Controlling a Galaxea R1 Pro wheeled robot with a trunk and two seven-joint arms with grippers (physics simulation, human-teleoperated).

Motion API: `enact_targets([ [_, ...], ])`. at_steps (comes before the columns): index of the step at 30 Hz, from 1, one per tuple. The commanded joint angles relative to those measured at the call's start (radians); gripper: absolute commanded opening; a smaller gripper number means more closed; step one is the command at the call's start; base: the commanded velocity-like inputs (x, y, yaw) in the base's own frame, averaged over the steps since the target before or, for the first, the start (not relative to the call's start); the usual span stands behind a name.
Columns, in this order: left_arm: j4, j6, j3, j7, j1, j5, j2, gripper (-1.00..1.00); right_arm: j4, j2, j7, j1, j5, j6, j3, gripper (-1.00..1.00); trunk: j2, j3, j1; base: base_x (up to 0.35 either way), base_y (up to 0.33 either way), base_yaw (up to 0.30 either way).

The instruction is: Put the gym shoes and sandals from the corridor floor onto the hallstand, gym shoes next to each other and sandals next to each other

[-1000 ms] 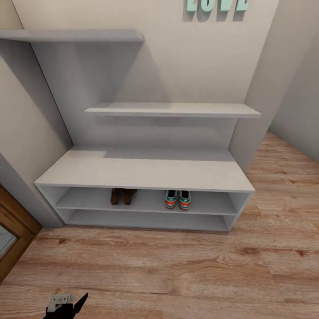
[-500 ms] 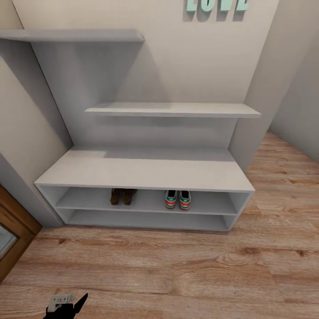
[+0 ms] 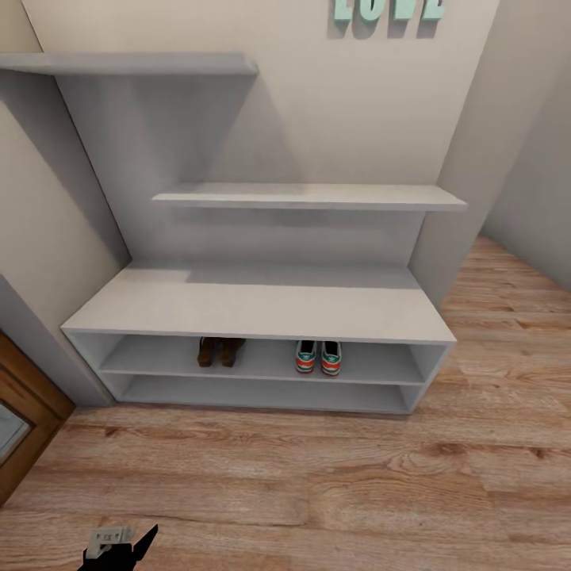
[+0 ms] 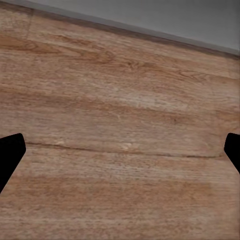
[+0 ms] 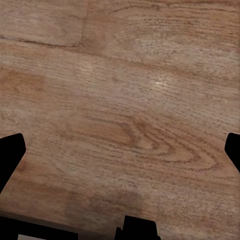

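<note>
Jaws of both grippers stand wide apart with nothing between them: in the left wrist view the left gripper point(image 4: 120, 150) shows as two dark fingertips at opposite edges of the picture, over bare corridor floor point(image 4: 120, 100) with a grey strip along one edge; in the right wrist view the right gripper point(image 5: 120, 150) shows the same way, its fingertips spread over wood-grain planks. In the head view a dark part of the left arm, with a small pale piece on it, pokes in at the lower edge, above the floor.

Both pairs of shoes sit on the upper open shelf of the hallstand point(image 3: 262, 305), none on the floor. The sandals point(image 3: 220, 351) stand side by side, touching or nearly so, left of the shelf's middle and set back from its front edge. The gym shoes point(image 3: 319, 357) stand side by side right of the middle, heels with red patches toward the front edge. The two pairs are well apart from each other. The lower shelf holds nothing visible. Above the bench top, two staggered wall shelves point(image 3: 309, 196) are fixed to the wall, and mint letters point(image 3: 388, 8) show at the top edge of the head view. A brown wooden door frame point(image 3: 24, 428) stands to the left of the hallstand.
</note>
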Motion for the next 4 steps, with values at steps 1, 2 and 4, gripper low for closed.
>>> enact_targets([
  [1,0.001,0.002,0.003,-0.009,-0.001,0.007,0.000,1.00,0.001,0.000,-0.001,-0.001,0.004,-0.003,0.004,1.00,0.000,-0.001,0.000,0.000,0.000,0.000],
  [2,0.001,0.001,0.003,-0.009,-0.001,0.007,0.000,1.00,0.001,0.000,-0.001,-0.001,0.004,-0.003,0.004,1.00,0.000,-0.001,0.000,0.000,0.000,0.000],
  [4,0.001,0.001,0.003,-0.009,-0.001,0.007,0.000,1.00,0.001,0.000,-0.001,-0.001,0.004,-0.003,0.004,1.00,0.000,-0.001,0.000,0.000,0.000,0.000],
])
